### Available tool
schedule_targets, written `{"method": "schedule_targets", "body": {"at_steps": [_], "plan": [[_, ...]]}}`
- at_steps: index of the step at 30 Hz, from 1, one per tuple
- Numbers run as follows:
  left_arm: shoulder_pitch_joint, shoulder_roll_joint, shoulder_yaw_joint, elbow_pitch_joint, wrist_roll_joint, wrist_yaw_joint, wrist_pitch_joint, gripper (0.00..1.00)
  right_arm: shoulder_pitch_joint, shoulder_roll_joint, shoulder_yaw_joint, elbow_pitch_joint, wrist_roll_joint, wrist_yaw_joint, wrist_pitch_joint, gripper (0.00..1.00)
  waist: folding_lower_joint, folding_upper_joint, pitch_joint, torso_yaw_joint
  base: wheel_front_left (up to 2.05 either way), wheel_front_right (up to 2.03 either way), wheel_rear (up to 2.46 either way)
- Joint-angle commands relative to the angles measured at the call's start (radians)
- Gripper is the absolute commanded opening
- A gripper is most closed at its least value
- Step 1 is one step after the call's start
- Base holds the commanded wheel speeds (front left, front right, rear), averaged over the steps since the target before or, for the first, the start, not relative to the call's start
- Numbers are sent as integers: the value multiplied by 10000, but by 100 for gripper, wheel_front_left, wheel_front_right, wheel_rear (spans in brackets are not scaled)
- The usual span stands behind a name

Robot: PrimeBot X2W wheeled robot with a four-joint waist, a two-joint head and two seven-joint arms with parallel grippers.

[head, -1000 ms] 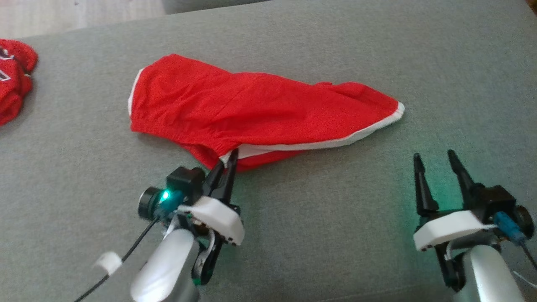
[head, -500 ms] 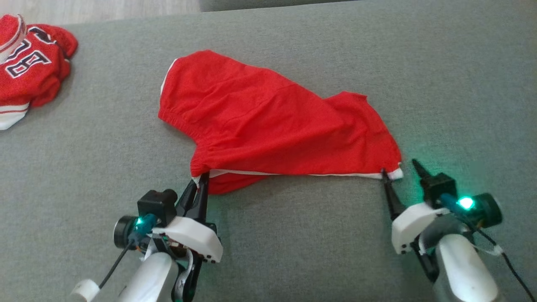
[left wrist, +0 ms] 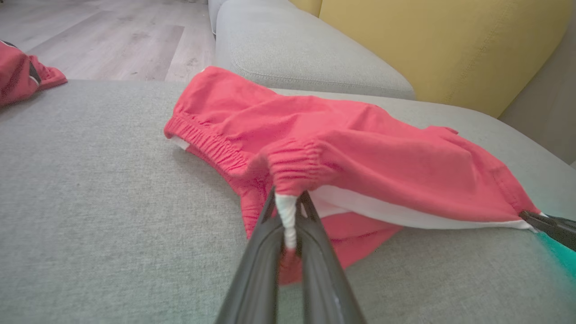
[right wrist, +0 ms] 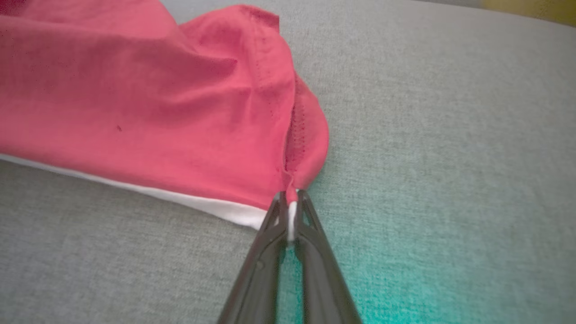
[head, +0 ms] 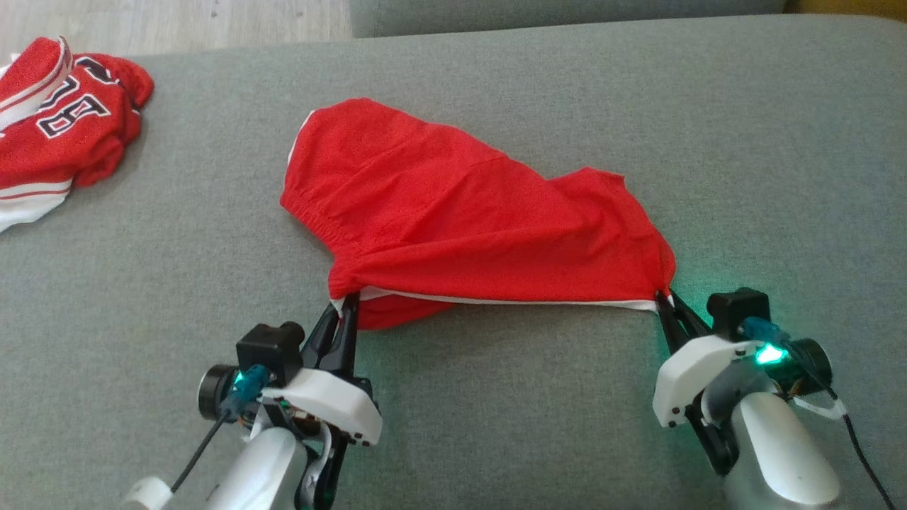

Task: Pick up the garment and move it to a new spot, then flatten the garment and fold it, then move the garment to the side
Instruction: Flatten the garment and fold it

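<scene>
On the grey sofa [head: 531,418], left gripper [head: 345,307] jaws clamp the red shorts [head: 460,212] at the waistband, right gripper [head: 665,297] jaws at the hem corner.

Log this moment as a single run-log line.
left pincer shut on red shorts waistband | right pincer shut on hem corner | shorts resting on grey sofa cushion

You have a grey fabric sofa seat [head: 538,425] in front of you. The red shorts [head: 453,212] lie rumpled across its middle, white trim along their near edge. A red jersey [head: 64,142] with a printed number lies crumpled at the far left, well apart from them.
</scene>
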Motion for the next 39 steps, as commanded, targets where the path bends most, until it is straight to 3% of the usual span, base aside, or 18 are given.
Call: {"method": "schedule_targets", "body": {"at_steps": [1,6,12,20,26,33,39], "plan": [[-168,148,304,-390,-16,65,-183,0,146,-51,195,-206,295,-7,-75,0,0,0,-85,-3,0,0,0],[-261,312,339,-749,44,72,-340,0,60,-51,95,-1154,794,-7,-657,0,0,0,-378,-76,0,0,0],[-686,866,467,-1927,243,33,-176,0,-170,-51,-82,-3149,1043,-7,-741,0,0,0,-1010,-173,0,0,0],[-2536,2261,859,-5218,738,-224,1403,0,-539,-51,-953,-6988,1058,-7,90,0,0,0,-2027,-241,0,0,0],[-4356,2638,835,-6482,584,-670,3037,0,-930,-51,-1322,-9246,959,-7,1314,0,0,0,-2012,-421,0,0,0],[-5269,2452,748,-5797,51,-917,3768,0,-1418,-51,-992,-9206,875,-7,2221,0,0,0,-1116,-664,0,0,0],[-6997,2380,797,-4057,35,-1223,3766,0,-3630,-51,-944,-7099,688,-7,2183,0,0,0,429,-990,0,0,0]]}}
